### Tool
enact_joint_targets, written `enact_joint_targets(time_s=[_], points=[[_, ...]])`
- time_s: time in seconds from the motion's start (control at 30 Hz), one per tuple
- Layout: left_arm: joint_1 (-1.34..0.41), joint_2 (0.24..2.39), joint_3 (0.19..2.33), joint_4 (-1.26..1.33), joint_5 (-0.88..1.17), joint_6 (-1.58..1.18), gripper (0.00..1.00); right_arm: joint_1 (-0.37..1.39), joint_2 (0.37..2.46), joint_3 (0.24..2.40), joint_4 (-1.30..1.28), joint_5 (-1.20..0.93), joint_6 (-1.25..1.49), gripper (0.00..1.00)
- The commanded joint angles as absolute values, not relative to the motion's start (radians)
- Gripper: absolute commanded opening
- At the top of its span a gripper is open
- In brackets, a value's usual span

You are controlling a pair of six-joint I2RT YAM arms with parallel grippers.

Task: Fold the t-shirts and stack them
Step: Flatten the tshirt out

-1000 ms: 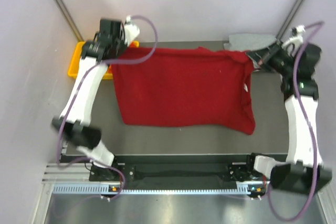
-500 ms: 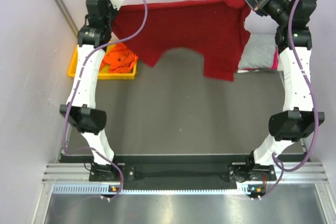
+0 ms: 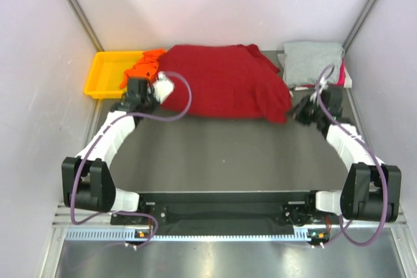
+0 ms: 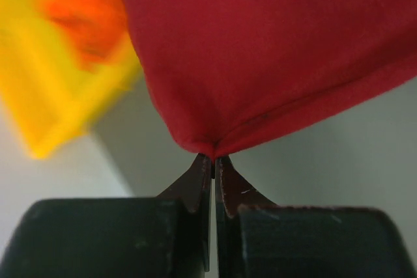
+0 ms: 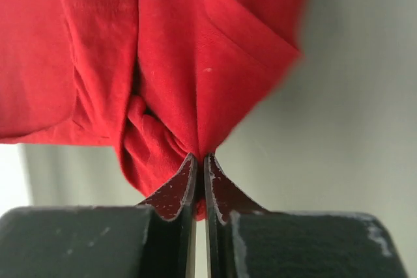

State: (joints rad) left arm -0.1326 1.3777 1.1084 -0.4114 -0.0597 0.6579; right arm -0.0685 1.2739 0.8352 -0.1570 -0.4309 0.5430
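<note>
Higher in mid-air 0.5 s ago, the dark red t-shirt (image 3: pixel 221 83) is now being swung down, spread wide, over the far side of the counter (image 3: pixel 228 154). The left fingers (image 4: pixel 199 183) and right fingers (image 5: pixel 177 190) are each pinched closed on a near corner of it. Its left edge touches the orange t-shirt (image 3: pixel 144 64) spilling from the yellow tray (image 3: pixel 104 73), and the grey t-shirt (image 3: pixel 313 60) lies just beside its right.

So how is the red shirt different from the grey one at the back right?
The dark red shirt is held spread wide and rumpled; the grey shirt is a compact fold. The left gripper and right gripper pinch the dark red shirt's edges; nothing grips the grey shirt. Both are plain cloth.
</note>
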Motion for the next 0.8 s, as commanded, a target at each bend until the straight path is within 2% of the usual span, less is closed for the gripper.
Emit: enact_joint_targets(time_s=[0.0,0.13,0.27,0.4,0.43,0.5,0.63,0.77], points=[[-0.129,1.28,0.947,-0.406,0.086,0.705,0.0,-0.081,1.229,0.68,-0.147,-0.385,0.479,0.03],[-0.135,1.229,0.784,-0.449,0.118,0.75,0.0,-0.104,1.256,0.606,-0.169,-0.316,0.476,0.12],[-0.141,1.213,0.668,-0.501,0.17,0.764,0.0,-0.188,1.227,0.571,-0.175,-0.227,0.483,0.15],[-0.143,1.224,0.643,-0.541,0.213,0.761,0.0,-0.235,1.169,0.617,-0.291,-0.138,0.45,0.38],[-0.143,1.224,0.643,-0.551,0.213,0.758,0.0,-0.236,1.129,0.624,-0.311,-0.114,0.448,0.5],[-0.143,1.229,0.653,-0.586,0.21,0.75,0.0,-0.232,1.083,0.627,-0.359,-0.107,0.462,0.58],[-0.143,1.224,0.666,-0.611,0.184,0.729,0.0,-0.193,0.997,0.551,-0.377,-0.198,0.541,0.61],[-0.143,1.249,0.658,-0.6,0.178,0.707,0.0,-0.122,0.999,0.47,-0.325,-0.253,0.639,0.59]])
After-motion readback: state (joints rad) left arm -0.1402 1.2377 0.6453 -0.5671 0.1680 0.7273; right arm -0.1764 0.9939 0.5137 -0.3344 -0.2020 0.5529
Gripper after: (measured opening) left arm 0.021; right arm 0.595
